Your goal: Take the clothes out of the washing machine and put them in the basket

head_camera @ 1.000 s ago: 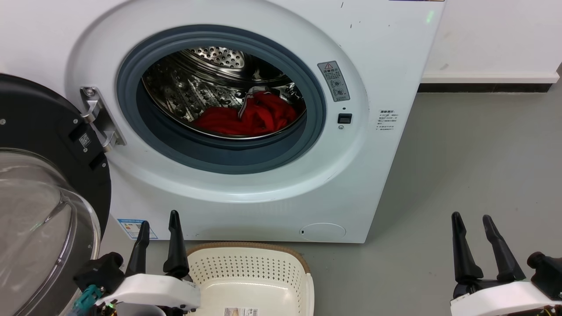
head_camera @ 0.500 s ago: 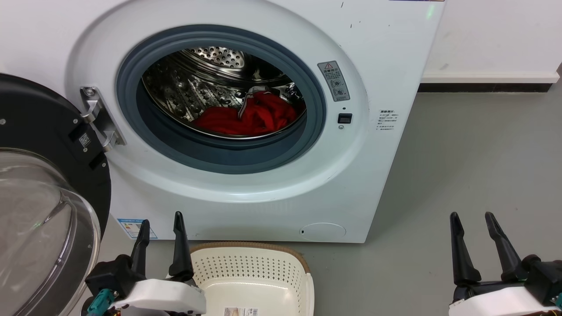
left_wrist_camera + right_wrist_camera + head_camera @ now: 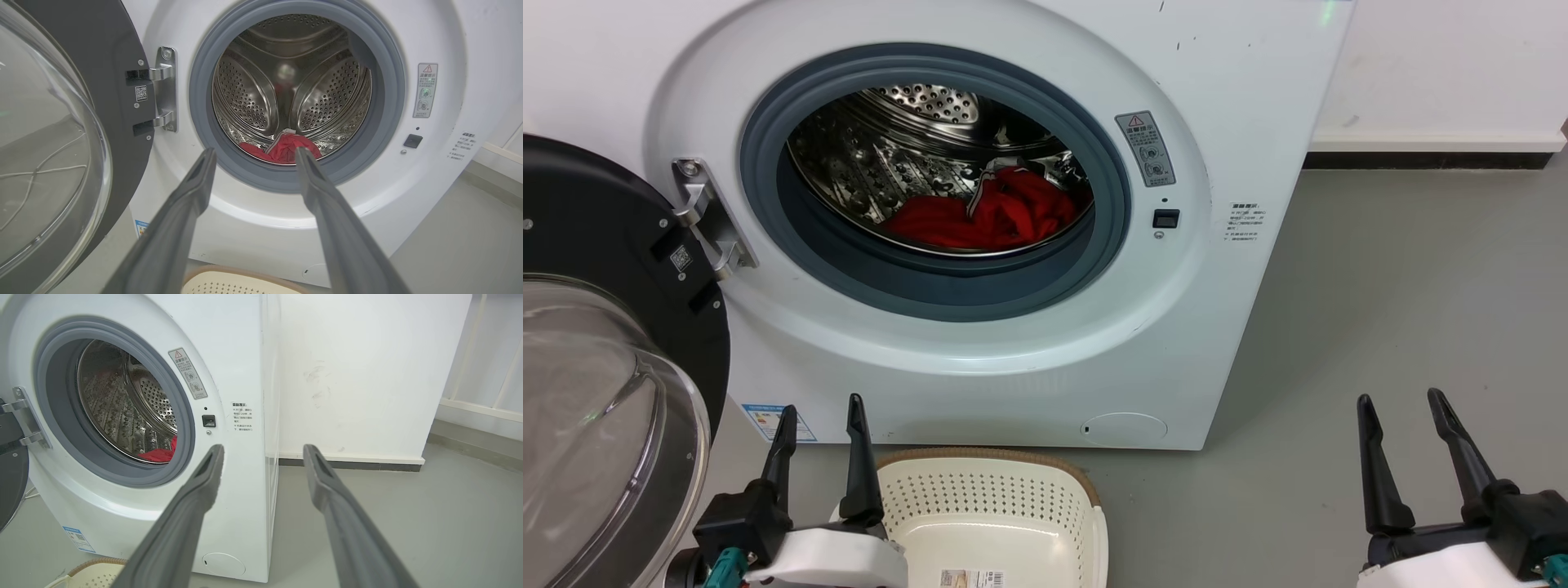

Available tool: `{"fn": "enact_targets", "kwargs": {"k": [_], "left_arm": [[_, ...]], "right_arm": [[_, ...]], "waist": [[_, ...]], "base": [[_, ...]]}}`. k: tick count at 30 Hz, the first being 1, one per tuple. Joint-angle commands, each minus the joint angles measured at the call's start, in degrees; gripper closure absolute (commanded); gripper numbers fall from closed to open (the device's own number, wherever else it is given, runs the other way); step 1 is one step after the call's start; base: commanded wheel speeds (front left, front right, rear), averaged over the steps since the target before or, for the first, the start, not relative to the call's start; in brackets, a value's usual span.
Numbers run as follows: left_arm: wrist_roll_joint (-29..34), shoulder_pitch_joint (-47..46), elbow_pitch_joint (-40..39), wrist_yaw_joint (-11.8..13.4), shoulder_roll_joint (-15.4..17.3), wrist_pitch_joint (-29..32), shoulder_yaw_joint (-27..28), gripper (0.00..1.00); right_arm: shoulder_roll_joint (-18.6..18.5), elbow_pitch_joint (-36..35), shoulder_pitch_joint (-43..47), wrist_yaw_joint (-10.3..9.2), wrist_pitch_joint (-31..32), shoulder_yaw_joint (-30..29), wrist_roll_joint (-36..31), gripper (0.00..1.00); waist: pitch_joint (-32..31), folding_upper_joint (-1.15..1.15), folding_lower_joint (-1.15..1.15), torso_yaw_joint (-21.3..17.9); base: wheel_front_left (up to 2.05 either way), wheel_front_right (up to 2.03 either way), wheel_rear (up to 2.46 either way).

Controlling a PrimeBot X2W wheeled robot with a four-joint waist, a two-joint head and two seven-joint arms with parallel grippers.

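The white washing machine (image 3: 1241,106) stands in front of me with its door (image 3: 596,327) swung open to the left. Red clothes (image 3: 988,219) lie bunched at the bottom of the steel drum (image 3: 890,163), with a white-edged band showing; they appear as clothes (image 3: 286,149) low in the drum and as clothes (image 3: 161,453) at the ring's edge. The cream basket (image 3: 992,523) sits on the floor below the machine's front. My left gripper (image 3: 821,412) is open beside the basket's left rim. Out to the right, above the bare floor, my right gripper (image 3: 1401,404) is open.
The glass door bulges toward my left arm. Grey floor (image 3: 1405,286) stretches right of the machine to a white wall (image 3: 1445,65) with a dark skirting. The grey rubber ring (image 3: 931,286) frames the drum opening.
Both grippers have shifted slightly and their fingers are still spread wide. The head view has tilted a touch. The clothes have not moved.
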Motion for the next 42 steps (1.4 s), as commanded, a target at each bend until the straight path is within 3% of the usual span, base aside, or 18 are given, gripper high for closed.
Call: {"fn": "enact_targets", "kwargs": {"k": [1, 23, 42], "left_arm": [[1.5, 0.3, -0.7, -0.2, 0.1, -0.6, -0.1, 0.00], [7.6, 1.6, 0.2, -1.2, 0.1, -3.0, -0.3, 0.00], [7.6, 1.9, 2.2, -0.6, 0.1, -2.9, -0.2, 0.00]], "right_arm": [[0.0, -0.8, 0.7, -0.02, -0.6, 0.1, -1.6, 0.00], [0.0, -1.6, 2.5, -0.02, -2.9, 0.6, -9.5, 0.00], [0.0, 0.0, 2.8, -0.02, -2.8, 0.0, -7.4, 0.00]], "waist": [[0.0, 0.00, 0.00, 0.0], [0.3, 0.00, 0.00, 0.1], [0.3, 0.00, 0.00, 0.2]], "base": [[0.00, 0.00, 0.00], [0.00, 0.00, 0.00], [0.00, 0.00, 0.00]]}}
